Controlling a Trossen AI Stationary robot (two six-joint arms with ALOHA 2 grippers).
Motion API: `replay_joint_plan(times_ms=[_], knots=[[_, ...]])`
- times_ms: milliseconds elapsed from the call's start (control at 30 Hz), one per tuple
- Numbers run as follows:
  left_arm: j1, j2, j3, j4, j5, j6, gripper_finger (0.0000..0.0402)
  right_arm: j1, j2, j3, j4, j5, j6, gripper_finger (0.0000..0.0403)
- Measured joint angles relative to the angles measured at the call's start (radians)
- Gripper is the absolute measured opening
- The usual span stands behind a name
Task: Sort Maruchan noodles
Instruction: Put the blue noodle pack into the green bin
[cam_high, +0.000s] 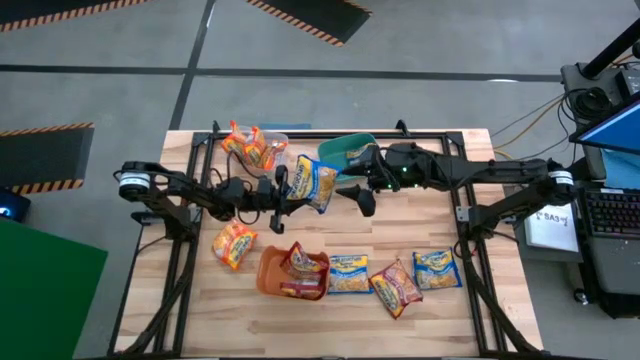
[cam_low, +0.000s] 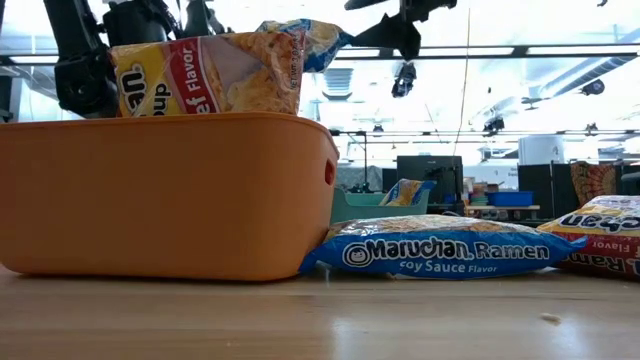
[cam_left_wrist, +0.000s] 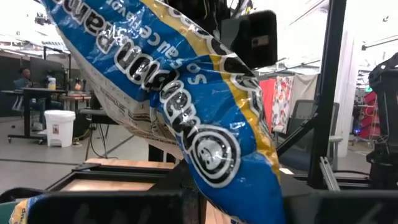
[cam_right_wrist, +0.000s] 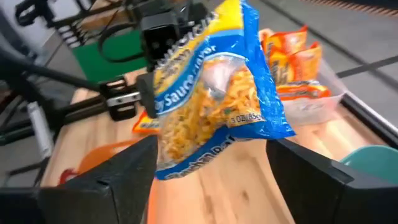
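My left gripper (cam_high: 288, 192) is shut on a blue Maruchan packet (cam_high: 316, 183), lifted above the table's middle; it fills the left wrist view (cam_left_wrist: 186, 112). My right gripper (cam_right_wrist: 211, 180) is open just right of the packet (cam_right_wrist: 214, 93), its fingers apart on either side of the packet's lower end without touching it. An orange packet (cam_high: 233, 243) lies flat on the table. Two blue packets (cam_high: 348, 273) (cam_high: 436, 268) and an orange-red one (cam_high: 396, 287) lie flat near the near edge. My left gripper holds the blue packet by its left edge (cam_right_wrist: 155, 93), coming level from the table's left. The packet itself covers the fingertips in the left wrist view. It is lifted clear of the table and stands out tilted from the gripper toward the right arm.
An orange tub (cam_high: 272, 272) with dark red packets stands near the near edge and fills the low view's left (cam_low: 160, 190). A clear tub (cam_high: 280, 143) with orange packets and a teal tub (cam_high: 342, 150) stand at the far edge. Bare wood shows at the table's right.
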Motion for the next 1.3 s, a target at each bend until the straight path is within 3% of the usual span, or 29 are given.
replay_joint_plan(times_ms=[167, 400, 733, 933, 1133, 1300], knots=[[-0.006, 0.000, 0.000, -0.014, 0.001, 0.000, 0.0037, -0.020, 0.015, 0.035, -0.016, -0.088, -0.003, 0.0311], [-0.009, 0.000, 0.000, -0.023, 0.006, 0.002, 0.0037, -0.032, 0.055, 0.037, 0.012, -0.096, -0.011, 0.0313], [-0.009, 0.000, 0.000, -0.022, 0.187, 0.010, 0.0037, -0.100, 0.042, 0.106, -0.078, -0.097, -0.049, 0.0316], [-0.009, 0.000, 0.000, -0.033, 0.191, 0.028, 0.0036, -0.110, 0.074, 0.108, -0.052, -0.264, -0.029, 0.0311], [-0.009, 0.000, 0.000, -0.036, 0.192, 0.029, 0.0036, -0.117, 0.151, 0.113, -0.037, -0.286, -0.029, 0.0318], [-0.009, 0.000, 0.000, -0.037, 0.192, 0.029, 0.0036, -0.130, 0.220, 0.149, -0.006, -0.392, -0.022, 0.0319]])
